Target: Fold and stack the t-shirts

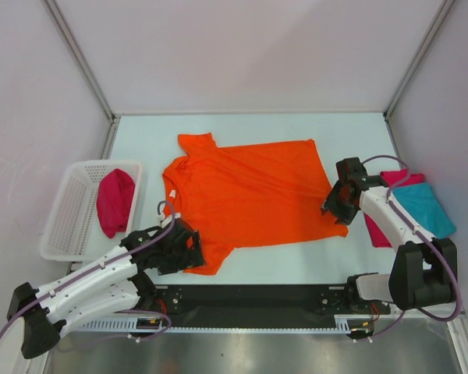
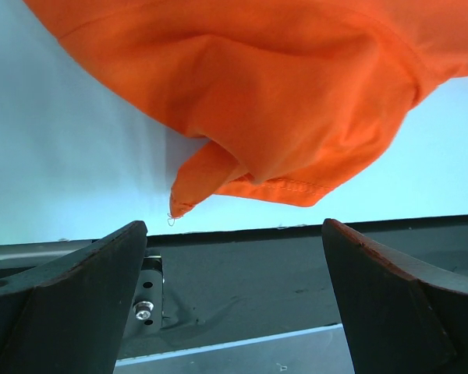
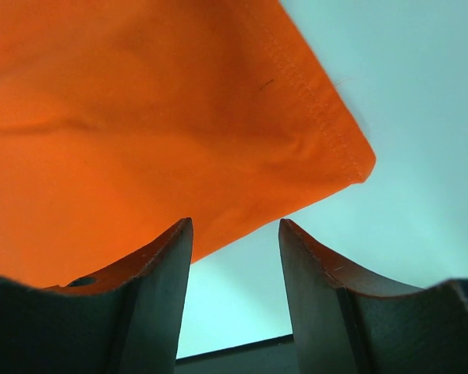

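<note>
Orange tee (image 1: 253,191) flat, L fingers (image 2: 78,296) apart, R fingers (image 3: 140,304) apart

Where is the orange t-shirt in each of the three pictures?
Top view: the orange t-shirt lies spread out in the middle of the table.
Left wrist view: it fills the top, with one sleeve reaching down to the middle.
Right wrist view: it fills the upper left, with a hemmed corner pointing right.
Shared landmark: the pale table shows beside the shirt in all three.
</note>
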Controlling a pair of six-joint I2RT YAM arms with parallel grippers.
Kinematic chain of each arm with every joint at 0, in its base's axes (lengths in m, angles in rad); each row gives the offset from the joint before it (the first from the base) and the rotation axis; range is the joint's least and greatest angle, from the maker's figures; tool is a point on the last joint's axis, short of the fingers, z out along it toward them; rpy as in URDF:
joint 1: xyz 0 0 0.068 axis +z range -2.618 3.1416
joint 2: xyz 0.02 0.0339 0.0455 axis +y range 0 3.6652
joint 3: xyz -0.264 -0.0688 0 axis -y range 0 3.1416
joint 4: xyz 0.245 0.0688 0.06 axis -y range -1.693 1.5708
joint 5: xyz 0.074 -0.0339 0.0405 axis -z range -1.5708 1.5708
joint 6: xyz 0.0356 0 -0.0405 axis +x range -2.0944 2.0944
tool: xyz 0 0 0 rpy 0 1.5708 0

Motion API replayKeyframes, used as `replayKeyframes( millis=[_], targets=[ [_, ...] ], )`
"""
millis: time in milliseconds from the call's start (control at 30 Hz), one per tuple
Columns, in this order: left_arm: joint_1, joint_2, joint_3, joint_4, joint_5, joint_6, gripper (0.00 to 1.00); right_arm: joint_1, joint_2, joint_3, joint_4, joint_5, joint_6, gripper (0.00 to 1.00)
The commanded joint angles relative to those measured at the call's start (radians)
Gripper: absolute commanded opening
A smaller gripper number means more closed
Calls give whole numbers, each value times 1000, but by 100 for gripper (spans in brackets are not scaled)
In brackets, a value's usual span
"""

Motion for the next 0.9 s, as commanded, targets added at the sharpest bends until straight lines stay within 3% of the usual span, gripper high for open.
replayKeyframes(
  millis=[0, 367, 700, 767, 867],
  targets=[
    [-38, 0, -41, 61, -15, -77, 100, -27, 1, 28, 5, 2, -21, 54],
    [-64, -15, -94, 126, -24, -103, 98, -87, 18, 23, 10, 80, -55, 55],
    [-64, 78, -183, 376, 7, -60, 82, -127, 32, 23, 2, 105, -75, 55],
    [-64, 96, -198, 417, 15, -50, 70, -142, 27, 25, -4, 103, -78, 55],
    [-64, 109, -198, 437, 19, -40, 16, -152, 20, 28, -10, 105, -81, 54]
  ],
)
